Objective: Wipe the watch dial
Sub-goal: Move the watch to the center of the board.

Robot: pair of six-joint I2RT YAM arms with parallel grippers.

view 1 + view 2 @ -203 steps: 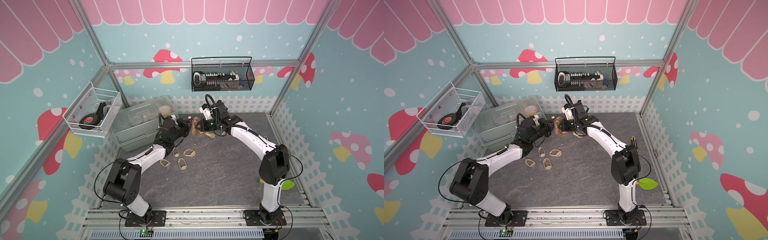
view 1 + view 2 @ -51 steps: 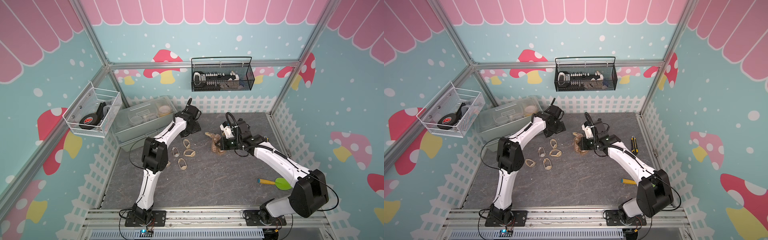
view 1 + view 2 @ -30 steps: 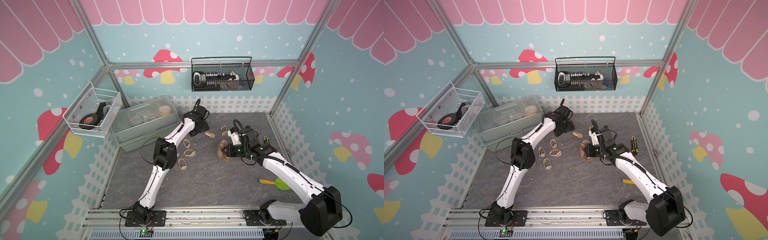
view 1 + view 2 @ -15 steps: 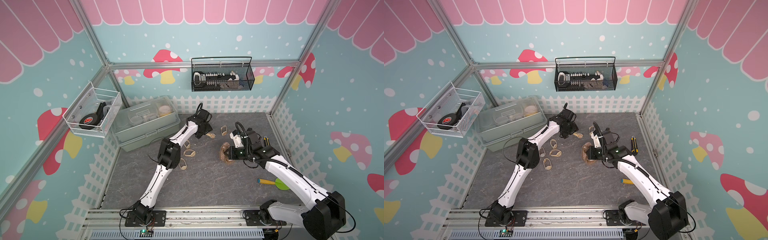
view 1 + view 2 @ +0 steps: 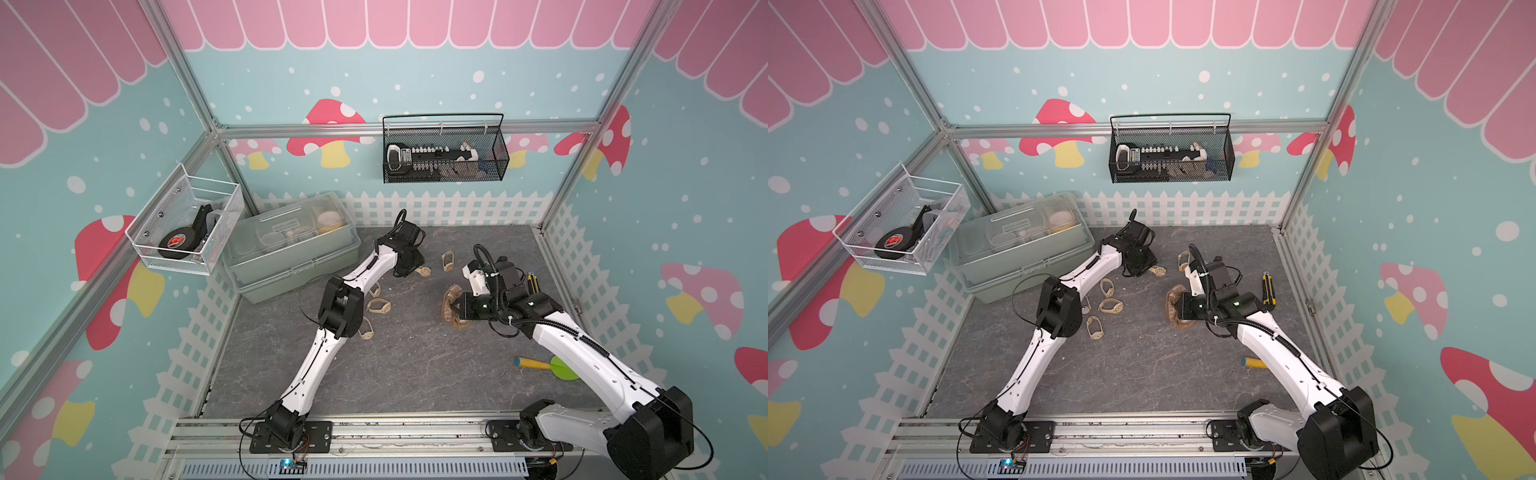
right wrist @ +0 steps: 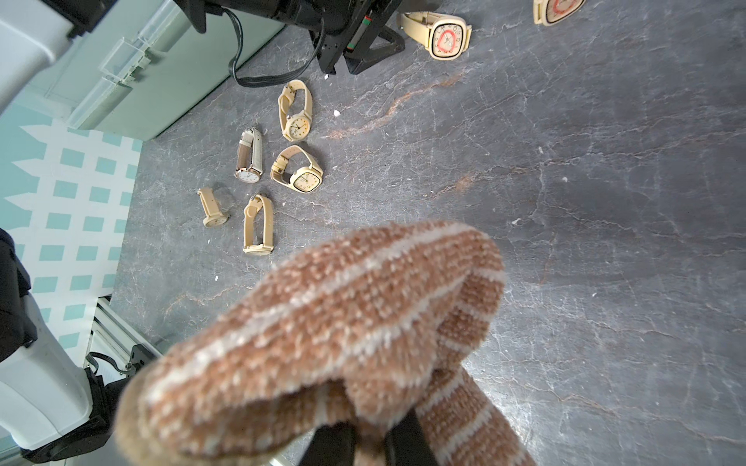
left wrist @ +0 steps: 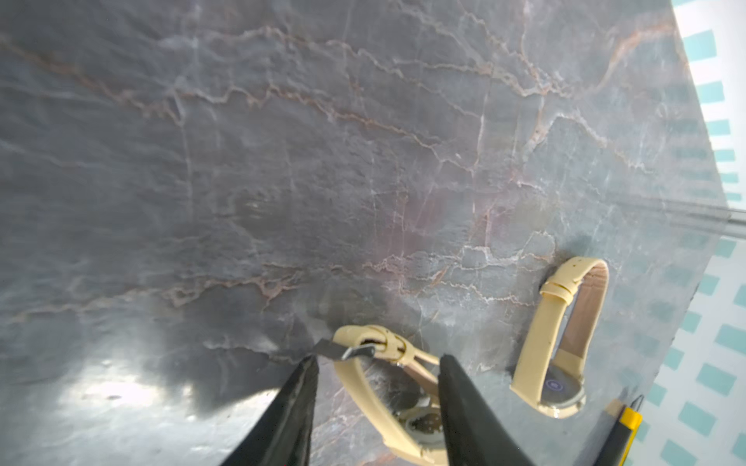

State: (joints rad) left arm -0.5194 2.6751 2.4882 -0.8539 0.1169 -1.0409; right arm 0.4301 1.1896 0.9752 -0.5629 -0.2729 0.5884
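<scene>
The left gripper (image 7: 377, 359) has swung across the grey marbled tabletop (image 5: 395, 374). Its jaws have narrowed from wide open to straddle the strap of the cream square-dialled wristwatch (image 5: 1158, 271), not yet clamped. I judge that wiping waits on this grasp. The right gripper (image 6: 369, 441) stays clamped on the brown striped knitted cloth (image 6: 323, 322). The watch lies near the back fence. Its buckle-to-dial axis runs along the fence, dial end toward the right arm, face up.

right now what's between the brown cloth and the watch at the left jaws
Only bare tabletop lies between the cloth and that watch; it shows in both top views.
</scene>
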